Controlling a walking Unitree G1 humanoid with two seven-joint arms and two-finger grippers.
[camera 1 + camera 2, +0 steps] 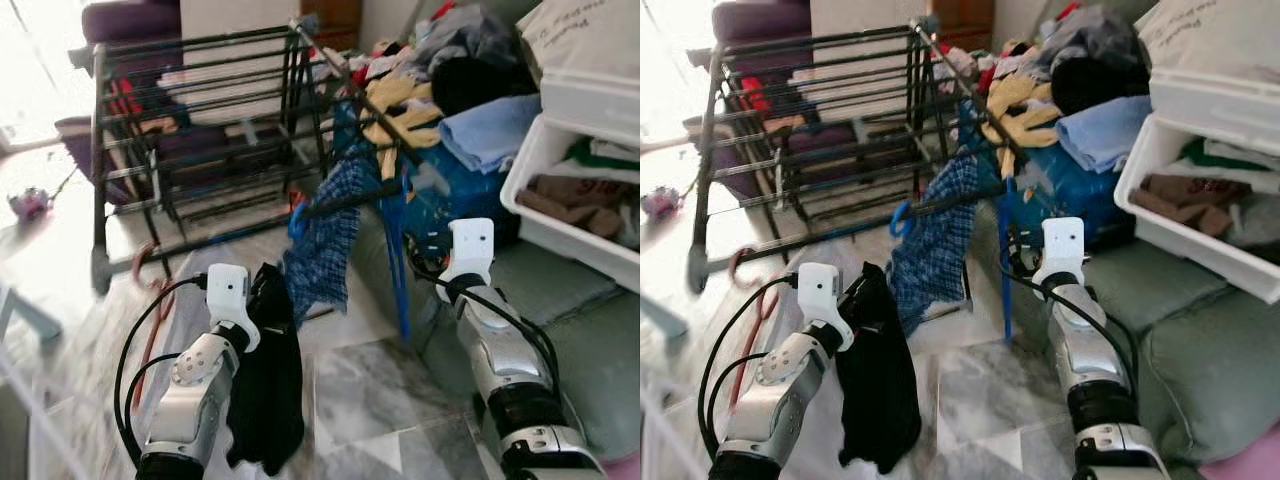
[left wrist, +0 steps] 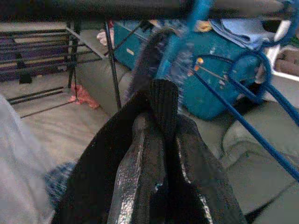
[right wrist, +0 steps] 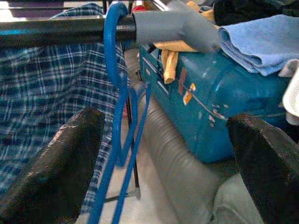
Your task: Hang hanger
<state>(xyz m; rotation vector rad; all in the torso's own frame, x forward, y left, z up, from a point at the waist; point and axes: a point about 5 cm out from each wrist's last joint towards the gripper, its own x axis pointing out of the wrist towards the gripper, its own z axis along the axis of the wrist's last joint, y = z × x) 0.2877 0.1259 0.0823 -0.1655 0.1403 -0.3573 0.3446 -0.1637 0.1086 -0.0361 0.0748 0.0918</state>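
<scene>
The left hand (image 2: 154,140) has its fingers clamped together on a black garment (image 1: 268,400) that hangs down over the marble floor (image 1: 370,390), below the front rail of the black drying rack (image 1: 200,130). The right hand (image 3: 173,163) hangs with its fingers wide apart just before the blue hanger (image 3: 117,93), whose hook sits over the rack's front rail at its corner, beside a blue checked shirt (image 1: 322,240). A teal suitcase (image 3: 210,107) lies behind on the sofa (image 1: 560,330).
</scene>
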